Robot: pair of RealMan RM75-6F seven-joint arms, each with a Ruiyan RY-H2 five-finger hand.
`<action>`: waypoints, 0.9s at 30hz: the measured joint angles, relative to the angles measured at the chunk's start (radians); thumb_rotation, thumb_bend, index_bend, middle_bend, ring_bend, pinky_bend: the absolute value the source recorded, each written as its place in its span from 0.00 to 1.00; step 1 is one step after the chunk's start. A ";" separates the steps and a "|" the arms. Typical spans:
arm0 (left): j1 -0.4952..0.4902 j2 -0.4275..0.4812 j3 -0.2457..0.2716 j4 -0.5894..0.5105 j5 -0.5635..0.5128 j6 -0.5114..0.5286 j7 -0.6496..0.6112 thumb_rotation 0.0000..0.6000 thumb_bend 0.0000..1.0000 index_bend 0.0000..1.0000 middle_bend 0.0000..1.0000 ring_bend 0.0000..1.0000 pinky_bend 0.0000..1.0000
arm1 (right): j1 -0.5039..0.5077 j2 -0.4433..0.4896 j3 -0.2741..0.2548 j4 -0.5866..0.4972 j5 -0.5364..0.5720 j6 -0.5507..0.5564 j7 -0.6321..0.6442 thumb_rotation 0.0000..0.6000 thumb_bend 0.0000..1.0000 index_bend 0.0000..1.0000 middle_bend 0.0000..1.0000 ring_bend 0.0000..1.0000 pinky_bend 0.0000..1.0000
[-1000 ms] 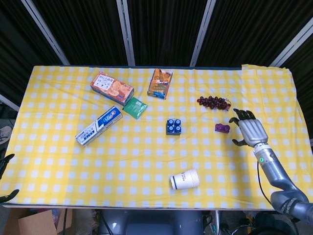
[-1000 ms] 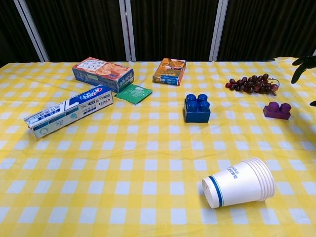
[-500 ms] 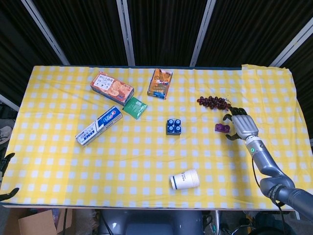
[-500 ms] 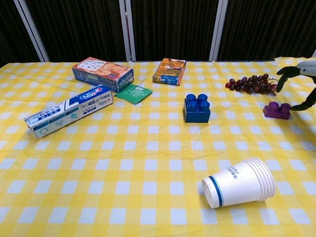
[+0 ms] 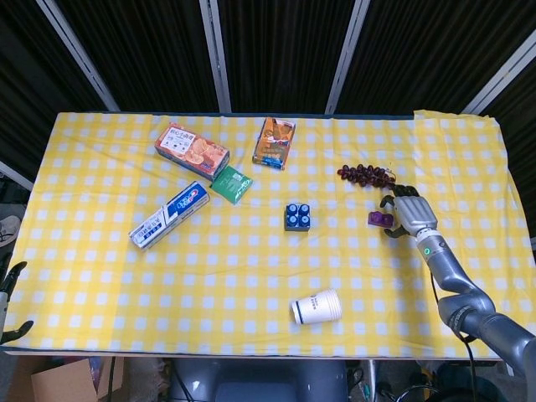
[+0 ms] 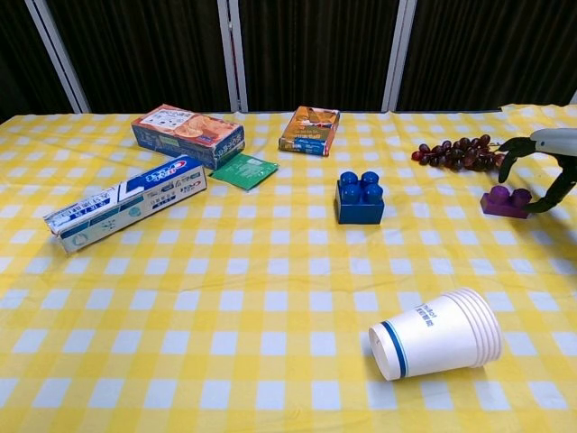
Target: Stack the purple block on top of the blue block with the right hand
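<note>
The purple block [image 5: 378,219] [image 6: 505,200] lies on the yellow checked cloth at the right, just below the grapes. My right hand [image 5: 410,211] [image 6: 552,139] hovers at the block's right side. Its dark fingers [image 6: 507,150] arch over the block's top and the thumb curves down at its right side, and they do not close on it. The blue block [image 5: 297,216] [image 6: 360,198] stands alone near the table's middle, well to the left of the purple one. Only the dark fingertips of my left hand [image 5: 10,301] show at the bottom left edge, apart and holding nothing.
A bunch of dark grapes [image 5: 364,174] [image 6: 460,153] lies just behind the purple block. A stack of paper cups [image 5: 316,307] [image 6: 437,334] lies on its side at the front. A toothpaste box [image 5: 170,214], cookie box [image 5: 192,149], orange box [image 5: 275,142] and green packet [image 5: 232,184] sit at the back left.
My right hand has moved left and down to the purple block, and its fingers now arch around it. The blocks have not moved.
</note>
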 measured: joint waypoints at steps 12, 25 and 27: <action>-0.006 -0.017 -0.002 -0.003 -0.016 -0.002 0.038 1.00 0.00 0.12 0.00 0.00 0.04 | 0.013 -0.043 -0.041 0.096 -0.076 0.007 0.128 1.00 0.31 0.39 0.00 0.04 0.00; -0.013 -0.028 -0.002 -0.002 -0.026 -0.005 0.062 1.00 0.00 0.12 0.00 0.00 0.04 | 0.026 -0.064 -0.066 0.138 -0.115 0.023 0.193 1.00 0.33 0.42 0.00 0.04 0.00; -0.013 -0.030 -0.002 -0.001 -0.028 -0.005 0.066 1.00 0.00 0.12 0.00 0.00 0.04 | 0.028 -0.068 -0.068 0.146 -0.117 0.023 0.198 1.00 0.35 0.42 0.00 0.04 0.00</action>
